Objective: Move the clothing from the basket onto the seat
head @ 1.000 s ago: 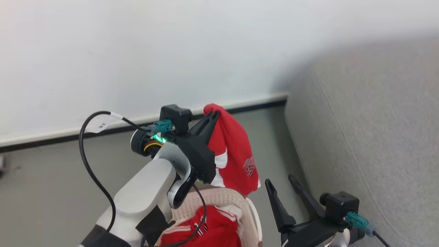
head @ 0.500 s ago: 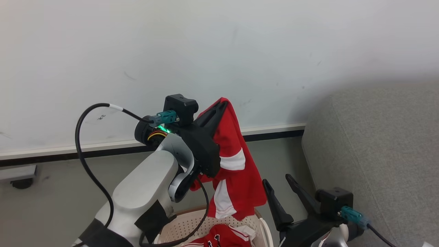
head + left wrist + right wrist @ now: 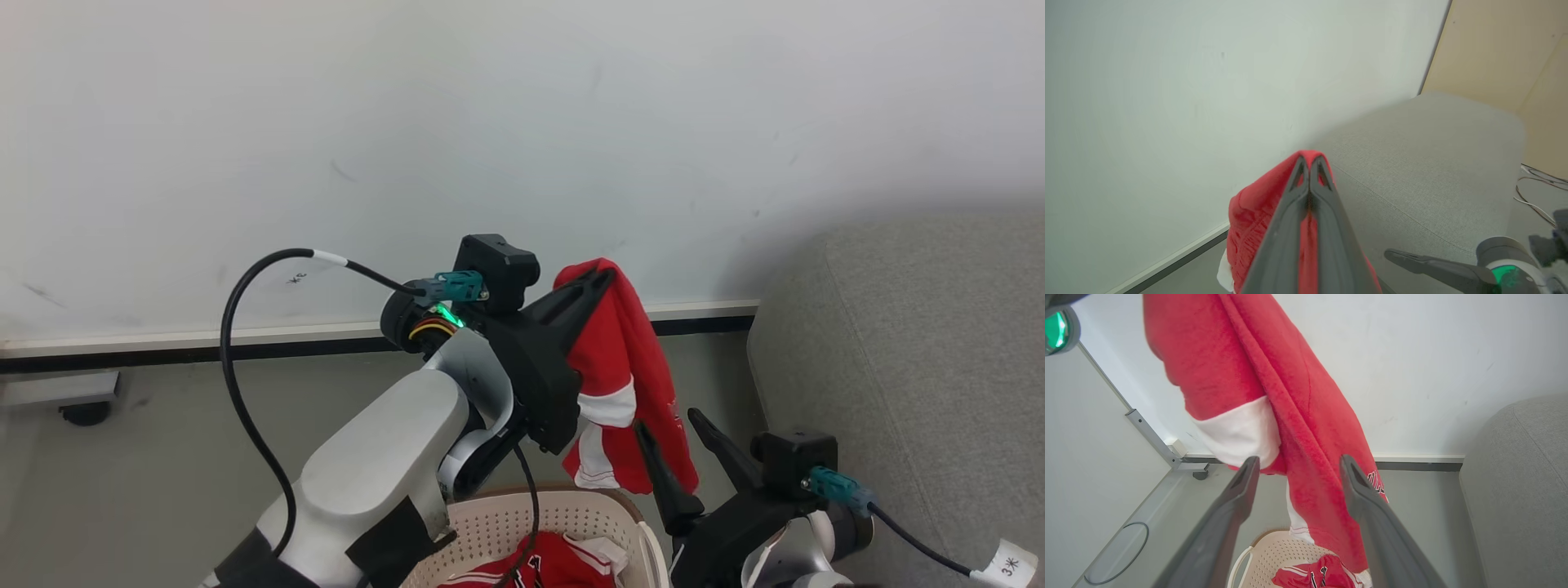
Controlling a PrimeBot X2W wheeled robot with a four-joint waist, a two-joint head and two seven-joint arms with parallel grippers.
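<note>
Left tool (image 3: pixel 602 279) is pinched shut on a fold of the soft red white-striped garment (image 3: pixel 620 367), which hangs limp above the cream perforated plastic basket (image 3: pixel 563 510), near the grey woven sofa seat (image 3: pixel 914 367). Right tool (image 3: pixel 668 423) gapes wide, apparently empty. The cloth is light and floppy; best gripped at a bunched fold.

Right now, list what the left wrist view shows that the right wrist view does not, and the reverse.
Left wrist view, not the right: the left hand shut on the top fold of the hanging red garment, a beige wall, cables on the floor. Right wrist view, not the left: the basket below with more red clothing in it, and a metal-framed panel. Shared: that garment, the white wall, the grey seat and the open right hand.
</note>
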